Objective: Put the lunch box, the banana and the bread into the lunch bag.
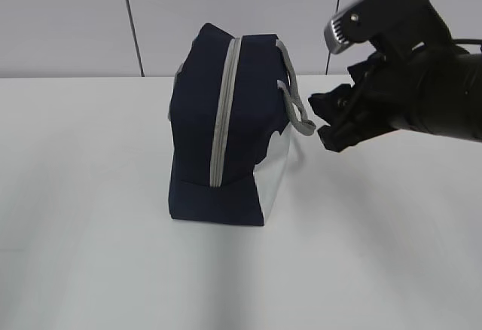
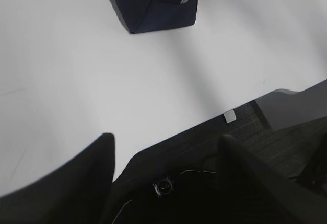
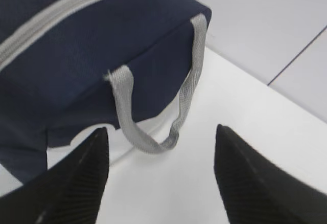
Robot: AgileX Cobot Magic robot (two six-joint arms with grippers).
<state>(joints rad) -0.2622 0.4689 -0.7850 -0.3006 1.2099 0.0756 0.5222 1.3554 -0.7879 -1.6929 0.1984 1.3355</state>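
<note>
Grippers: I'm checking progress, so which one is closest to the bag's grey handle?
The right gripper, open just beside the handle; the left gripper hangs back near the table edge.

White table and pale panelled wall

We see a plain white table [image 1: 90,217] with a matte, lightly shadowed surface, and behind it a pale grey wall [image 1: 60,21] split by thin dark vertical seams [image 1: 132,21]. Past the table's edge in the left wrist view we make out dark ribbed flooring [image 2: 265,132], with a small white tag [image 2: 231,116] lying near that edge.
</note>
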